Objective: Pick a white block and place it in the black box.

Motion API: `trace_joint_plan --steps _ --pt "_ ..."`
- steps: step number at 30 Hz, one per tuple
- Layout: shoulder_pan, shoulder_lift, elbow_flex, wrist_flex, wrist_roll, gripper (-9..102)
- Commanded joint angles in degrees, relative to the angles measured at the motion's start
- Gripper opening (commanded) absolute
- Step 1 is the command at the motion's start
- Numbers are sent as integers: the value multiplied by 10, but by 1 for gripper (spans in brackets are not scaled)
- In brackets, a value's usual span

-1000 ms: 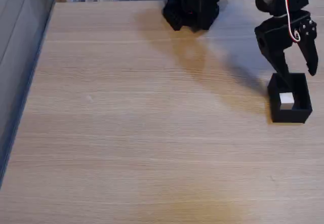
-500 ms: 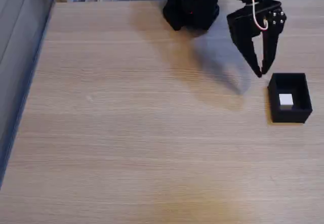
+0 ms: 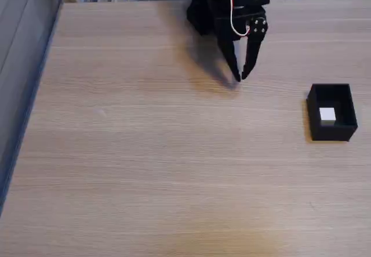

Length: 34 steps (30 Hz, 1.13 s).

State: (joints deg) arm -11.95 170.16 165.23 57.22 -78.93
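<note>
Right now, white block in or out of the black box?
In. The white block sits inside the black box, walls on all sides; the gripper is well off to its left.

wooden table (image 3: pixel 145 152) | grey wall (image 3: pixel 17 48) along its left edge

Light wood-grain laminate counter (image 3: pixel 145 152), fixed view. Small matte black open-topped box (image 3: pixel 331 130) sits on it near right edge. Black robot arm base (image 3: pixel 203 16) stands at far edge, casting shadow on surface.
</note>
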Motion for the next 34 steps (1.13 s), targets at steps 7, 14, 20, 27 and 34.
trace_joint_plan --steps 7,14,20,27,34 --pt "99 166 126 105 -145 0" --pt "108 207 127 200 -124 0" --pt "121 207 127 200 -130 0" --pt "120 207 127 200 -129 0" --pt "125 207 127 200 -129 0"
